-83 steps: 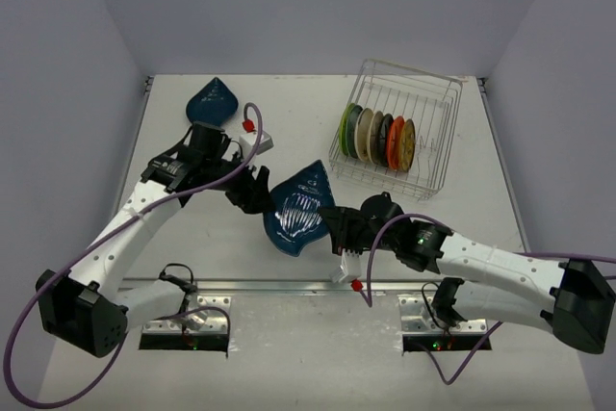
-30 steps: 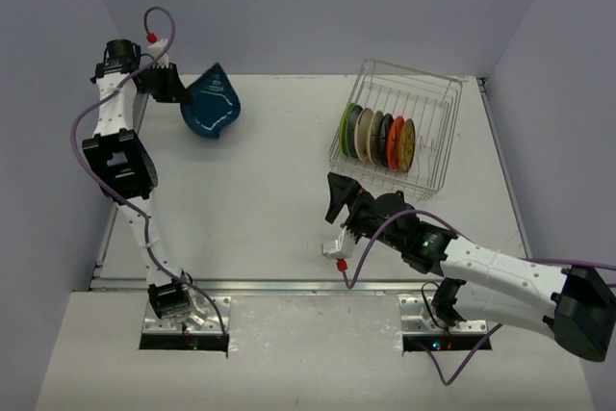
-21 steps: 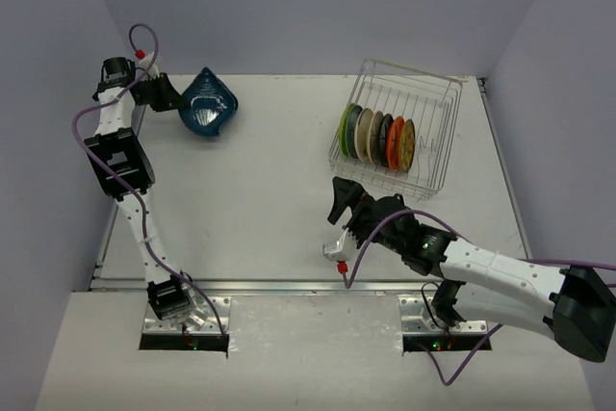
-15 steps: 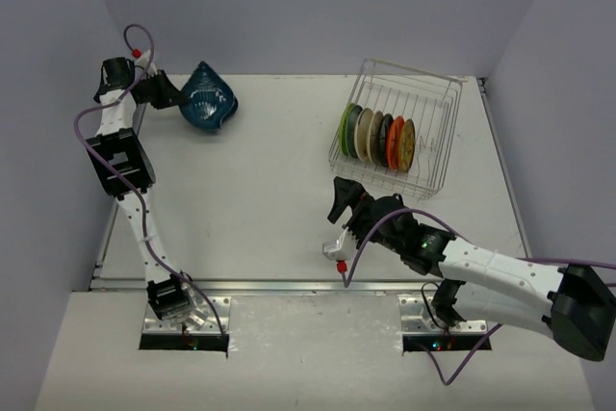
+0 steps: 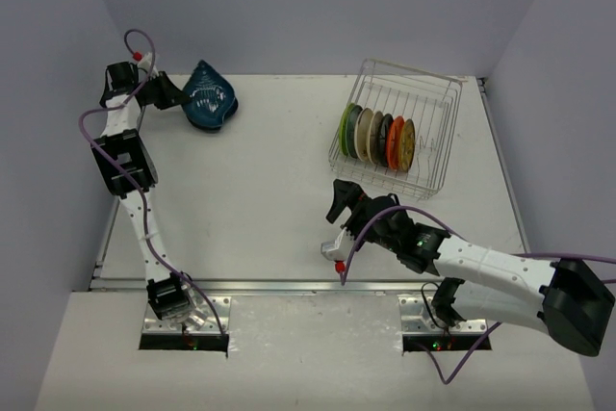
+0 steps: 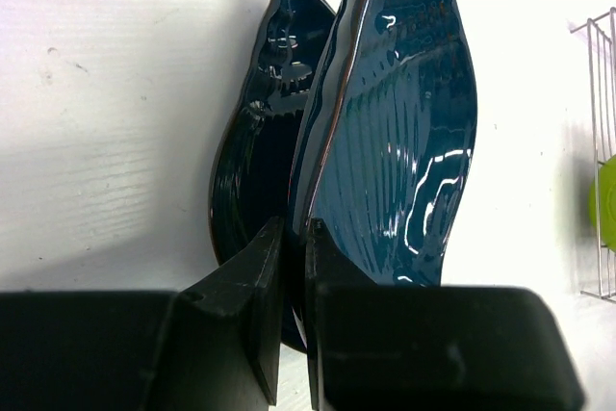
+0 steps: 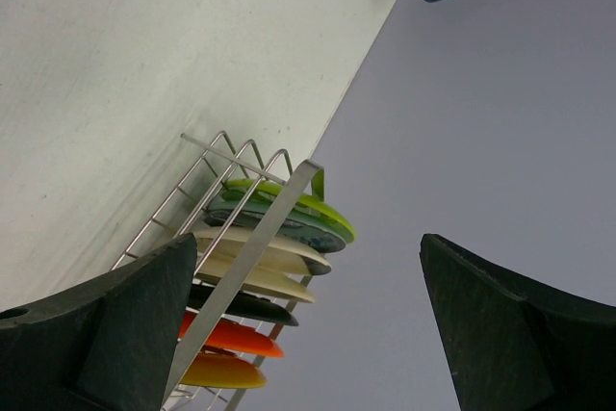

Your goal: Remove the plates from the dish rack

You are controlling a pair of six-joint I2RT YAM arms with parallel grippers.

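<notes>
My left gripper [image 5: 177, 93] is at the far back left corner of the table, shut on the rim of a dark blue teardrop plate [image 5: 210, 95]. In the left wrist view the gripper [image 6: 294, 230] pinches that plate [image 6: 399, 122] close over a second dark blue teardrop plate [image 6: 255, 146] lying on the table. The silver wire dish rack [image 5: 445, 137] stands at the back right and holds several upright plates [image 5: 377, 138]. They are lime green [image 7: 306, 205], cream [image 7: 260, 276], black [image 7: 248, 306], orange [image 7: 231, 338] and yellow [image 7: 207, 371]. My right gripper [image 5: 339, 201] hovers open and empty in front of the rack [image 7: 252, 255].
Grey walls close in the table at the left, back and right. A purple cable [image 5: 104, 115] loops off the left arm. A metal rail [image 5: 289, 285] runs along the table's near edge by the arm bases.
The left gripper has tilted the held blue plate up and brought it down over the other blue plate in the back left corner. The right arm has barely moved.
</notes>
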